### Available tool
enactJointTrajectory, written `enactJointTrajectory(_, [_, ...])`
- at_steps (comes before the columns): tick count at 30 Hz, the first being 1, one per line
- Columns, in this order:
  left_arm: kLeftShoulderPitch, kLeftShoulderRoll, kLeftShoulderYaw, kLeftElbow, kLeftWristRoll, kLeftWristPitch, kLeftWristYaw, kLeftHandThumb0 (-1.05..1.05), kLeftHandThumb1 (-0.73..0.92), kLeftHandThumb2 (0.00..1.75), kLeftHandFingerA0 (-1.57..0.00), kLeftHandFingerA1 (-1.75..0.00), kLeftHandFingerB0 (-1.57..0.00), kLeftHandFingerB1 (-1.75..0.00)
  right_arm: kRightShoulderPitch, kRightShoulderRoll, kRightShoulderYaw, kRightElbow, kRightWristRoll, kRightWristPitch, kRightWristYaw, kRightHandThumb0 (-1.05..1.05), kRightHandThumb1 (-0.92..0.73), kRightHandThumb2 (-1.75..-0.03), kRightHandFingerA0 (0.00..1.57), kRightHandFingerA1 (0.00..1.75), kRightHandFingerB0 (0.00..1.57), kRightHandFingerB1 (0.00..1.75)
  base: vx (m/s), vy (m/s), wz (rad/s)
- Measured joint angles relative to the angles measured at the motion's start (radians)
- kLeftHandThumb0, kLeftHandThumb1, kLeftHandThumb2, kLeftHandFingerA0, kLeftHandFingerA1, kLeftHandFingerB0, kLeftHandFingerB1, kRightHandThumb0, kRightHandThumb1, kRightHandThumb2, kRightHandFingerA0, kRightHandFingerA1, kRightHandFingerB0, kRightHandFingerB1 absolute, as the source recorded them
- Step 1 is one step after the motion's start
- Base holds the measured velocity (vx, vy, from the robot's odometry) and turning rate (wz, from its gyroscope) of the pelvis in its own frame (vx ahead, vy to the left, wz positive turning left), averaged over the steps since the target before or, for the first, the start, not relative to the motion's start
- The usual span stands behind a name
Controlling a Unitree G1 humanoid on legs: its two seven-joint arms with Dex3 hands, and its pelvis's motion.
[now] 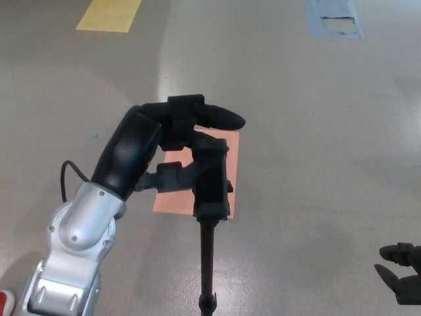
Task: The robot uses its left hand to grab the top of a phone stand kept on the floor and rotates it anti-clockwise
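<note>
Left hand [172, 141] is wrapped on the top of the phone stand [212, 181]: fingers [217, 117] reach over the far side of the black clamp head, thumb presses in from the left, so it is loose around the head, not clenched. The stand sits near centre of the floor [316, 131], its pole running straight down toward the near edge of the picture, head directly over an orange floor patch [174, 194]. Long axis of the pole is vertical, and the hand comes at it from the left and slightly above, so the twist has to be about that pole, not a sideways pull, or it will likely tip. Right hand [402, 264] is low at the near right, well apart from the stand, holding nothing, fingers loosely curled. Left is clearly the nearer hand.
</note>
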Motion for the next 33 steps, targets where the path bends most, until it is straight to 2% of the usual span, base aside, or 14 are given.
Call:
enactJointTrajectory(6, [-0.020,-0.009,0.026,0.000,-0.049,0.086,-0.014,-0.16,0.67,0.60,-0.91,-0.57,-0.80,-0.51,-0.002,0.000,0.000,0.000,0.000,0.000,0.000,-0.84,-0.71,-1.07,0.08,0.45,0.00,0.19,0.00,0.000,0.00])
enactJointTrajectory(12, [-0.040,-0.017,0.052,0.001,-0.097,0.170,-0.027,-0.15,0.67,0.60,-0.89,-0.58,-0.79,-0.51,-0.004,0.000,0.000,0.000,0.000,0.000,0.000,-0.82,-0.71,-1.06,0.07,0.45,0.03,0.19,0.00,0.000,0.00])
enactJointTrajectory(13, [-0.042,-0.018,0.055,0.001,-0.103,0.180,-0.028,-0.15,0.67,0.60,-0.89,-0.58,-0.78,-0.51,-0.005,0.000,0.000,0.000,0.000,0.000,0.000,-0.77,-0.69,-1.07,0.03,0.44,0.00,0.22,0.00,0.000,0.00])
enactJointTrajectory(14, [-0.044,-0.019,0.057,0.001,-0.108,0.188,-0.029,-0.15,0.67,0.60,-0.91,-0.58,-0.79,-0.51,-0.005,0.000,0.000,0.000,0.000,0.000,0.000,-0.82,-0.71,-1.06,0.11,0.46,0.00,0.20,0.00,0.000,0.00])
enactJointTrajectory(18, [-0.056,-0.030,0.078,0.001,-0.141,0.250,-0.032,-0.16,0.67,0.60,-0.90,-0.58,-0.79,-0.51,-0.011,0.000,0.000,0.000,0.000,0.000,0.000,-0.78,-0.68,-1.05,0.16,0.49,0.00,0.23,0.00,0.000,0.00])
enactJointTrajectory(25, [-0.071,-0.046,0.100,0.000,-0.187,0.331,-0.033,-0.17,0.66,0.60,-0.88,-0.58,-0.69,-0.47,-0.027,0.000,0.000,-0.001,0.000,0.000,0.000,-0.78,-0.71,-1.05,0.08,0.45,0.03,0.22,0.00,0.000,0.00])
enactJointTrajectory(26, [-0.073,-0.047,0.104,0.000,-0.194,0.343,-0.033,-0.23,0.62,0.58,-0.73,-0.50,-0.47,-0.36,-0.029,0.000,0.000,-0.001,0.000,0.000,0.000,-0.74,-0.70,-1.05,0.03,0.43,0.01,0.24,0.00,0.000,0.00])
enactJointTrajectory(27, [-0.075,-0.048,0.108,0.000,-0.202,0.355,-0.033,-0.23,0.62,0.58,-0.73,-0.50,-0.47,-0.36,-0.032,0.000,0.000,-0.001,0.000,0.000,0.000,-0.74,-0.70,-1.05,0.03,0.43,0.01,0.24,0.00,0.000,0.00])
enactJointTrajectory(28, [-0.077,-0.049,0.114,-0.001,-0.210,0.369,-0.034,-0.30,0.58,0.58,-0.59,-0.45,-0.36,-0.32,-0.034,0.000,0.000,-0.001,0.000,0.000,0.000,-0.79,-0.71,-1.04,0.09,0.45,0.03,0.21,0.00,0.000,0.00])
enactJointTrajectory(29, [-0.081,-0.049,0.120,-0.001,-0.223,0.390,-0.035,-0.30,0.58,0.58,-0.59,-0.45,-0.36,-0.32,-0.037,0.000,0.000,-0.001,0.000,0.000,0.001,-0.79,-0.71,-1.04,0.09,0.45,0.03,0.21,0.00,0.000,0.00])
enactJointTrajectory(30, [-0.083,-0.049,0.122,-0.002,-0.228,0.396,-0.036,-0.31,0.40,0.93,0.00,-0.47,0.00,-0.48,-0.038,0.000,0.000,-0.001,0.000,0.000,0.001,-0.72,-0.70,-1.05,0.03,0.43,0.01,0.24,0.00,0.000,0.00])
enactJointTrajectory(31, [-0.086,-0.049,0.126,-0.002,-0.239,0.413,-0.038,-0.31,0.40,0.93,0.00,-0.47,0.00,-0.48,-0.041,0.000,0.000,-0.001,0.000,0.000,0.001,-0.72,-0.70,-1.05,0.03,0.43,0.01,0.24,0.00,0.000,0.00])
enactJointTrajectory(32, [-0.086,-0.049,0.127,-0.002,-0.241,0.416,-0.039,-0.68,0.45,0.79,-0.11,-0.40,0.00,-0.16,-0.041,0.000,0.000,-0.001,0.000,0.000,0.001,-0.80,-0.72,-1.02,0.07,0.43,0.08,0.19,0.00,0.000,0.00])
enactJointTrajectory(33, [-0.093,-0.044,0.131,-0.002,-0.256,0.440,-0.047,-0.68,0.45,0.79,-0.11,-0.40,0.00,-0.16,-0.045,0.000,0.000,-0.002,0.000,0.000,0.001,-0.80,-0.72,-1.02,0.07,0.43,0.08,0.19,0.00,0.000,0.00])
